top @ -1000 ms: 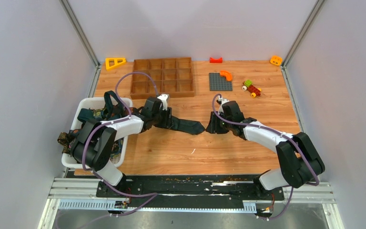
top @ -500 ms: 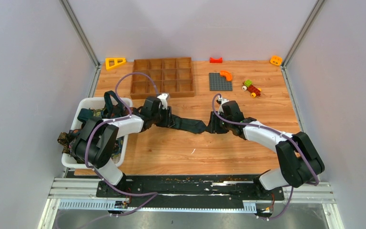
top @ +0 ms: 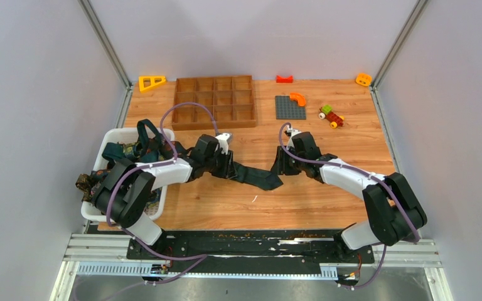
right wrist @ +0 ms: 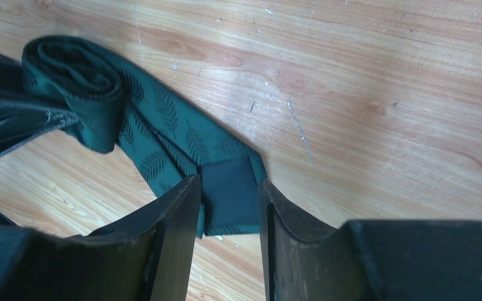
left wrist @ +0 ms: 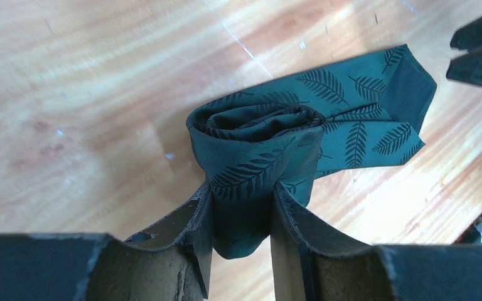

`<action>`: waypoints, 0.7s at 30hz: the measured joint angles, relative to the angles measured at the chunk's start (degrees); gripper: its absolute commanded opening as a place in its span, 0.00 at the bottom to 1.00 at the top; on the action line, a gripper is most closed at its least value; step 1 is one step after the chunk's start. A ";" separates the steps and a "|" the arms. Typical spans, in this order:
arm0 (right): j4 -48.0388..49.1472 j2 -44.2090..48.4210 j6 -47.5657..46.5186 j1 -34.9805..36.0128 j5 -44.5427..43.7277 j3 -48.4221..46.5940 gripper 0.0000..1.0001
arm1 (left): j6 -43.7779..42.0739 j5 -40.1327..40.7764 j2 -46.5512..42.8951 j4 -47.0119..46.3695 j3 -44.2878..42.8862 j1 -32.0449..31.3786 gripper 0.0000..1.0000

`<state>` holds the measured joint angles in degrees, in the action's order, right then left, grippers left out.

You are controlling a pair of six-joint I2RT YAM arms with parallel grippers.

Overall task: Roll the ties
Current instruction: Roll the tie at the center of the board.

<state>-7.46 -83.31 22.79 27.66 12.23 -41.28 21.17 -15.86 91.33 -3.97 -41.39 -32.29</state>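
My left pincer [left wrist: 241,207] is clamped on the dark green leaf-print tie [left wrist: 364,125], squeezing the lower side of its roll [left wrist: 257,125]. The coil's open end faces the wrist camera. In the overhead view the roll sits near the middle of the table [top: 326,207]. The unrolled tail lies flat toward 4 o'clock, ending in the pointed tip. My right pincer [right wrist: 229,188] stands at that tip with a narrow gap. The tip's plain dark backing lies on the wood between my fingers — nothing pinched that I can see. The other ties [top: 125,150] are heaped in the white basket [top: 110,135] at 9 o'clock.
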 measured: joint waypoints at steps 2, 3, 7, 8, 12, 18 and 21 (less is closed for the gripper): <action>0.02 0.00 0.00 0.00 0.11 -0.07 0.40 | 0.31 0.00 -1.09 1.64 0.42 -0.74 0.25; 0.02 0.00 0.00 0.00 0.15 -0.07 0.40 | 0.50 0.24 -1.86 2.91 0.57 -1.03 0.25; 0.02 0.00 0.00 0.00 0.31 -0.07 0.40 | 0.59 2.47 -4.33 7.37 0.81 -1.68 0.25; 0.00 0.00 0.00 0.00 0.33 -0.07 0.40 | 0.59 3.26 -4.72 8.57 0.68 -1.92 0.25; 0.00 0.00 0.00 0.00 0.33 -0.13 0.40 | 0.57 7.30 -4.96 13.68 -1.73 -3.41 0.25; 0.00 0.00 0.00 0.00 0.33 -0.17 0.40 | 0.39 15.93 -3.34 23.58 -7.72 -6.03 0.25; 0.02 0.00 0.00 0.00 0.33 -0.17 0.40 | 0.20 20.79 -1.64 28.33 -11.21 -7.17 0.25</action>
<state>-7.44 -83.31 22.79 27.66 12.56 -41.45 21.37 4.93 89.69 24.36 -52.60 -39.46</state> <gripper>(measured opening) 0.396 0.371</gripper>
